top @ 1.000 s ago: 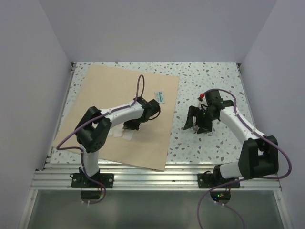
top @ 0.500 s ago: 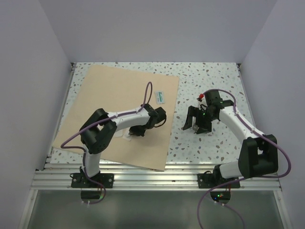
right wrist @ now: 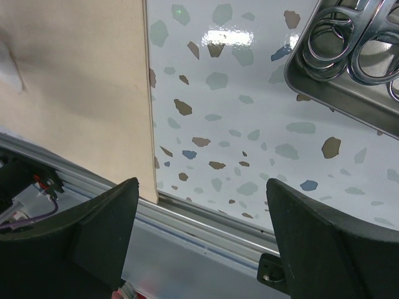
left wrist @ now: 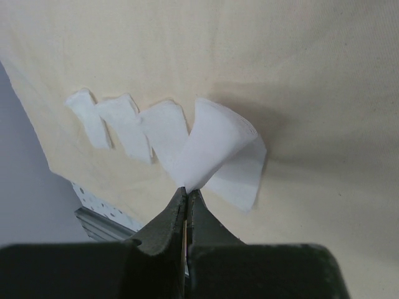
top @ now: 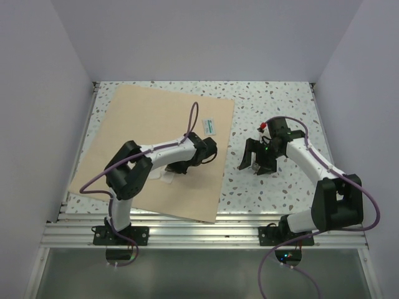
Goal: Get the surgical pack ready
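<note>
Gauze square (left wrist: 218, 149), white and thin, hangs curled from the left fingers (left wrist: 177, 218), which are pressed together on one of its corners just above the tan wrap sheet (left wrist: 299, 62). Four more gauze squares (left wrist: 128, 124) lie in a row on the sheet beside it. The gauze looks featherlight, soft and floppy, folding under its own weight, so a pinch at a corner or edge seems the right hold. The wrap sheet is spread flat on the left part of the speckled worktop (right wrist: 237, 124); it appears limp like cloth, best taken at a corner. The right fingers (right wrist: 93, 230) stand wide apart and hold nothing, hovering over bare worktop between the sheet's edge and the steel tray (right wrist: 340, 93). The tray lies on the worktop, apart from the sheet, with steel ring-handled instruments (right wrist: 349, 43) in it. It looks rigid, smooth and probably slippery, so its rim seems the place to grip.
</note>
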Controlling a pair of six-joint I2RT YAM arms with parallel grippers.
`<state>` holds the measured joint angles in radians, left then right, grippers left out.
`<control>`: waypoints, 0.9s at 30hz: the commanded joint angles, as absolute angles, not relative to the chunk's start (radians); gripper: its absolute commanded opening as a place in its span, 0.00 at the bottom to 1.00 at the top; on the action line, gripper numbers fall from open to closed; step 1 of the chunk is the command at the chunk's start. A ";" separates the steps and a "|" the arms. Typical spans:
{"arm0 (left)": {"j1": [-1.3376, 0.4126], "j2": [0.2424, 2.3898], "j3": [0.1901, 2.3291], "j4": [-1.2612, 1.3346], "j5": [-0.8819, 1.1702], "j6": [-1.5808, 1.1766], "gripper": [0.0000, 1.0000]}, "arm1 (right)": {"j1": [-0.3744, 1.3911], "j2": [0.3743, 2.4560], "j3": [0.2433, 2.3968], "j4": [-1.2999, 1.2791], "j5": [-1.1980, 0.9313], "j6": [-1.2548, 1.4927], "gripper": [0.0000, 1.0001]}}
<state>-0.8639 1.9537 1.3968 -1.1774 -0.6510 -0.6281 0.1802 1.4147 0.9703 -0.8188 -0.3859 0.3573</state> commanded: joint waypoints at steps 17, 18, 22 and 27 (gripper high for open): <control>-0.825 1.927 1.370 -1.158 -0.695 -0.644 0.00 | 0.176 1.414 1.003 -0.813 -0.402 0.344 0.88; -0.821 1.924 1.384 -1.179 -0.699 -0.644 0.00 | 0.176 1.417 1.006 -0.811 -0.403 0.344 0.88; -0.796 1.913 1.448 -1.213 -0.735 -0.627 0.00 | 0.176 1.427 1.015 -0.811 -0.405 0.345 0.88; -0.765 1.910 1.480 -1.207 -0.739 -0.601 0.00 | 0.176 1.420 1.008 -0.808 -0.402 0.345 0.88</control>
<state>-0.7795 1.9522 1.4483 -1.1877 -0.6949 -0.6201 0.1802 1.4212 0.9783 -0.8173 -0.3859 0.3569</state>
